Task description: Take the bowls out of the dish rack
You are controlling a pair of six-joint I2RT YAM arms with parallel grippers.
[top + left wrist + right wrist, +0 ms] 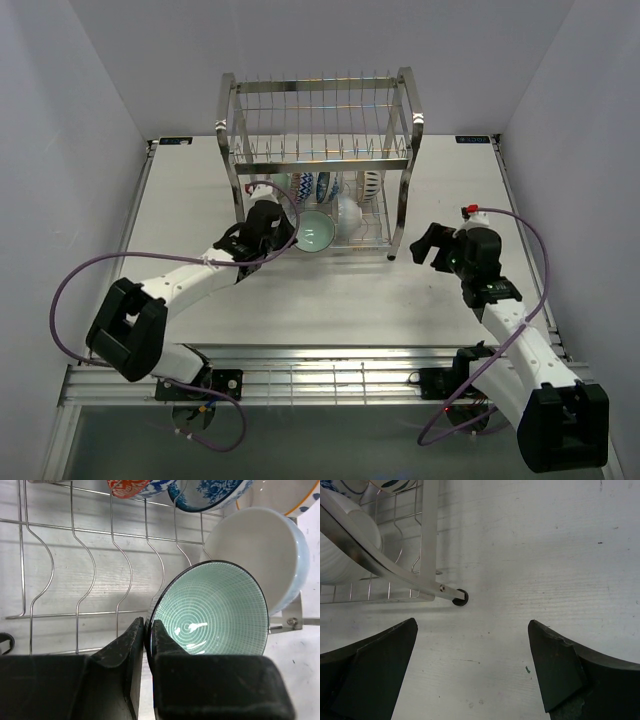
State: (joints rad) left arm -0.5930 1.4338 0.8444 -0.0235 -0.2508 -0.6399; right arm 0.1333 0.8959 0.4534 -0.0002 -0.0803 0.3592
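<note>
The left gripper [148, 630] is pinched narrow on the near rim of a mint-green bowl [210, 615], with a finger on each side of the rim, at the lower tier of the steel dish rack [407, 110]. The bowl is tipped on edge and its ringed inside is showing. Just beyond it to the right leans a white bowl [255, 550], and blue-and-white bowls [210, 492] stand farther ahead. The right gripper [472, 630] hangs spread wide and empty over the table [545, 555]. The rack's black-footed leg [460, 598] is just ahead and slightly to its left.
</note>
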